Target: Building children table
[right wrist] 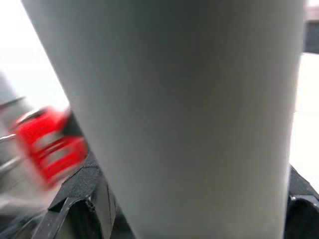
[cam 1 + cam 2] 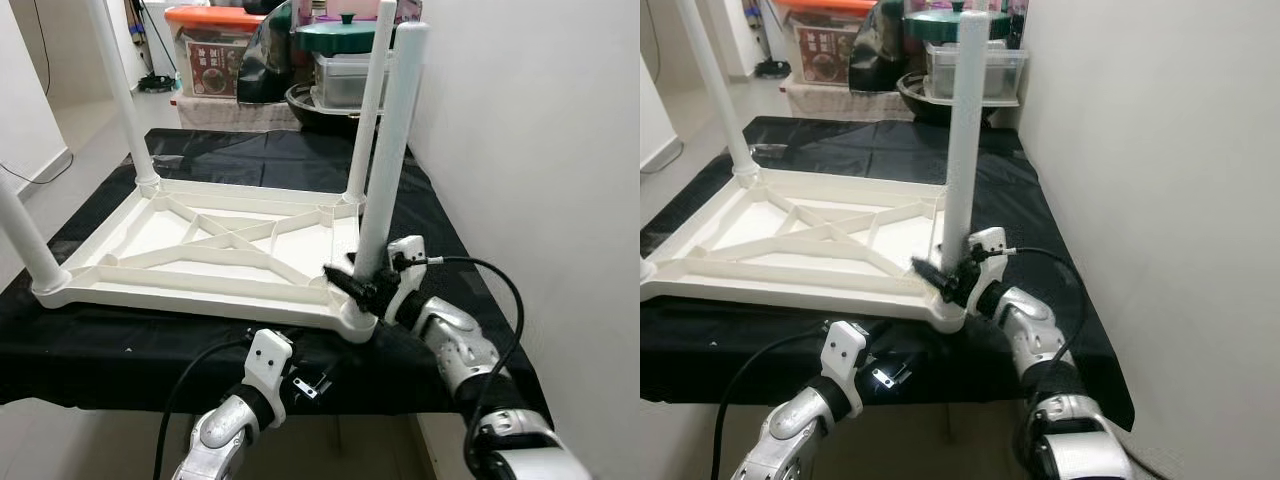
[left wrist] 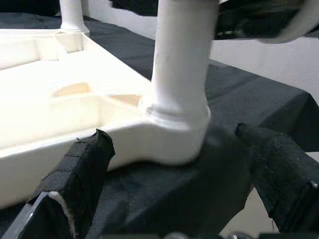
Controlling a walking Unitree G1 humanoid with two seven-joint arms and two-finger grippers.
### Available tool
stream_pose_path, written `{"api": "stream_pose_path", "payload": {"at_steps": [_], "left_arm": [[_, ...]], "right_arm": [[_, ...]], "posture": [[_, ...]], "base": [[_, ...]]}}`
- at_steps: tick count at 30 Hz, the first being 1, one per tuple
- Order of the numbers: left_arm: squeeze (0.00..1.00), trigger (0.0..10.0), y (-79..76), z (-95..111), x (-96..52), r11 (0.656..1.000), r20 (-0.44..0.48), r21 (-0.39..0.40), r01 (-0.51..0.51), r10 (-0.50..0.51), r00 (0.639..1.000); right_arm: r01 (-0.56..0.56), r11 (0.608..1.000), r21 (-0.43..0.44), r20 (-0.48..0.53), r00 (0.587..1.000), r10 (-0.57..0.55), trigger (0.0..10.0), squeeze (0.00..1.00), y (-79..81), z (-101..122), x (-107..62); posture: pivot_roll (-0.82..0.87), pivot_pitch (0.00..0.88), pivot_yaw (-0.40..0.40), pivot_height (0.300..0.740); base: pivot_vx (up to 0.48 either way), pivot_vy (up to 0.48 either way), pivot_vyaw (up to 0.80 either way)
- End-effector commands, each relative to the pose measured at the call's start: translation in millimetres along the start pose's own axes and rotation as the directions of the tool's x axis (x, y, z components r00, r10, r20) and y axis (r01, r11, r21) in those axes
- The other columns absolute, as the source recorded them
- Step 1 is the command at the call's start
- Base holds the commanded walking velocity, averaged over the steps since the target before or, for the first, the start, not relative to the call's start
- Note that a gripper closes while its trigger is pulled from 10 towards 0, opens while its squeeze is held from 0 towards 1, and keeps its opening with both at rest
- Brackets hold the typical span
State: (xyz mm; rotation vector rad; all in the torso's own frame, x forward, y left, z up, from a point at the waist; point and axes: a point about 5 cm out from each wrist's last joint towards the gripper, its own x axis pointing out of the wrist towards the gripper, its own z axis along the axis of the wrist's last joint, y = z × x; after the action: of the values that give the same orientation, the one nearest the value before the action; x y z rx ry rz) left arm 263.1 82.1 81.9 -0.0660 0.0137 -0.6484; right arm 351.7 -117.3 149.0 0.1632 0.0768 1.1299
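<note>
A white plastic children's table top (image 2: 200, 255) lies upside down on a black-covered table (image 2: 130, 345), with legs standing up from its corners. My right gripper (image 2: 355, 285) is shut on the near right leg (image 2: 390, 150) just above its corner socket; in the right wrist view the leg (image 1: 189, 99) sits between the black fingers (image 1: 79, 199). My left gripper (image 2: 305, 385) is low at the table's front edge, open. Its fingers (image 3: 84, 169) are spread wide, pointing at the same corner socket (image 3: 174, 139) without touching it.
A white wall (image 2: 540, 150) runs close along the right side. Behind the table stand a clear box with an orange lid (image 2: 210, 50), a green pot lid (image 2: 345, 35) on stacked containers and a dark bowl (image 2: 310, 100). Bare floor (image 2: 85, 130) lies to the left.
</note>
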Motion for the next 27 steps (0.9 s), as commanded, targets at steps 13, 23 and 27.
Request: {"api": "stream_pose_path", "payload": {"at_steps": [13, 23, 27], "left_arm": [[0.0, 10.0, -1.9, 1.9, 2.0, 1.0, 0.002, 0.011, 0.009, -0.009, 1.0], [0.0, 10.0, -0.8, 3.1, 2.5, 1.0, 0.003, 0.008, 0.008, -0.008, 1.0], [0.0, 10.0, -0.2, 3.2, 2.2, 1.0, 0.002, 0.01, 0.008, -0.008, 1.0]], "right_arm": [[-0.147, 0.988, -0.055, -0.03, 0.989, 0.146, 0.0, 0.0, 10.9, 11.8, 28.6], [0.56, 0.828, 0.026, 0.076, 0.825, -0.561, 0.0, 0.0, -32.4, 8.3, 6.8], [0.89, 0.445, 0.099, 0.056, 0.442, -0.895, 0.0, 0.0, -53.2, 1.5, -26.2]], "posture": [[0.08, 0.0, -0.07, 0.74], [0.07, 0.0, -0.064, 0.74], [0.06, 0.0, -0.06, 0.74]], "base": [[0.0, 0.0, 0.0], [0.0, 0.0, 0.0], [0.0, 0.0, 0.0]]}}
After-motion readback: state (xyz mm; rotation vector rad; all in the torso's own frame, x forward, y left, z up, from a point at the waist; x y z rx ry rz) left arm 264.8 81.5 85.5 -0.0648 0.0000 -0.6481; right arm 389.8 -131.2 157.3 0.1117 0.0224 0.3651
